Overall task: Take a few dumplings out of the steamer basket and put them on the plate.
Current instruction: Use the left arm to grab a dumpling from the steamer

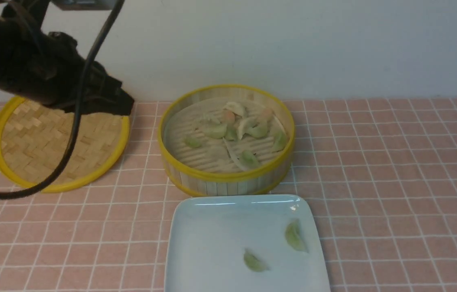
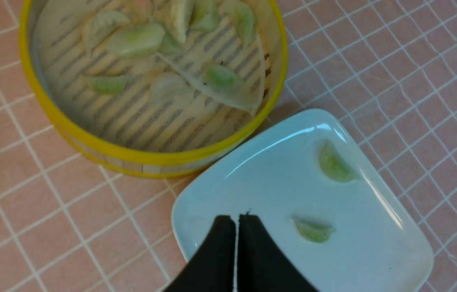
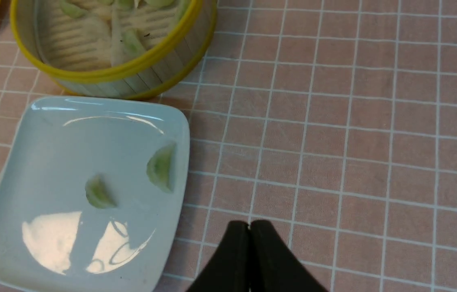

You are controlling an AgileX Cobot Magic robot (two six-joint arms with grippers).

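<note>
Where lid lies beside basket, arm overhanging

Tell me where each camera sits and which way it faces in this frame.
Front view: between the arms, facing forward over the steamer basket, plate and lid; only the left arm shows.
Left wrist view: on the left wrist, looking down on basket and plate; the shut left gripper shows.
Right wrist view: looking down on plate and tablecloth; the shut right gripper shows.
Shared: all three show the two dumplings on the plate.
</note>
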